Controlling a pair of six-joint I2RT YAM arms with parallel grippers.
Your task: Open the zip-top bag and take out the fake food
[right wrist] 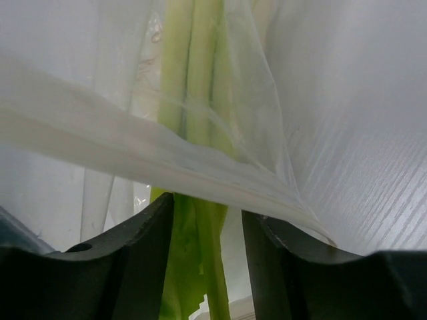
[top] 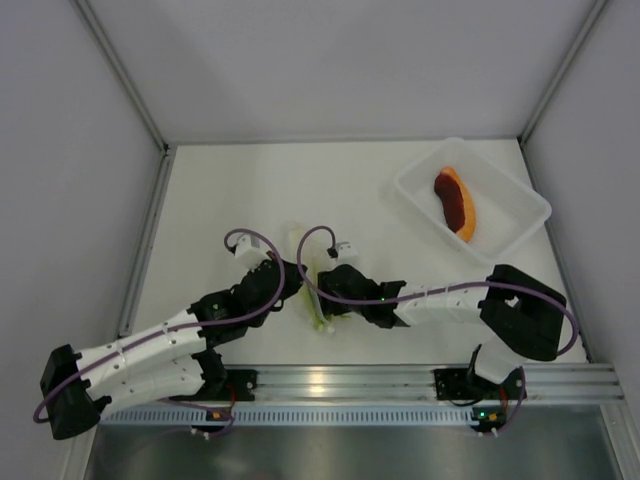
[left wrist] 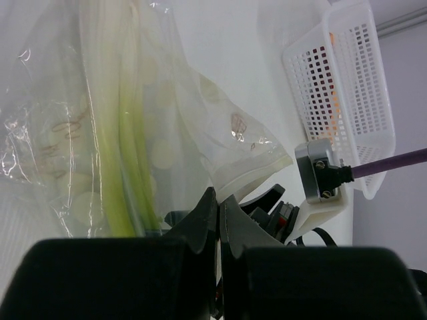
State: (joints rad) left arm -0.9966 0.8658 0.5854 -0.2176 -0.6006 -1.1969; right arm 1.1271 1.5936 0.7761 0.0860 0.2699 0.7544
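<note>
We see a white table [top: 250, 200] filling the middle of the overhead frame. On it, at upper right, sits a white tray [top: 410, 195]. At lower centre lies the clear zip-top bag [top: 316, 305], well apart from the tray.

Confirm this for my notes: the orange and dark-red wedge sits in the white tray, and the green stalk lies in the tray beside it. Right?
Not quite. The orange and dark-red wedge does sit in the white tray, but the green stalk is not there. It is inside the zip-top bag, as the left wrist view shows.
</note>
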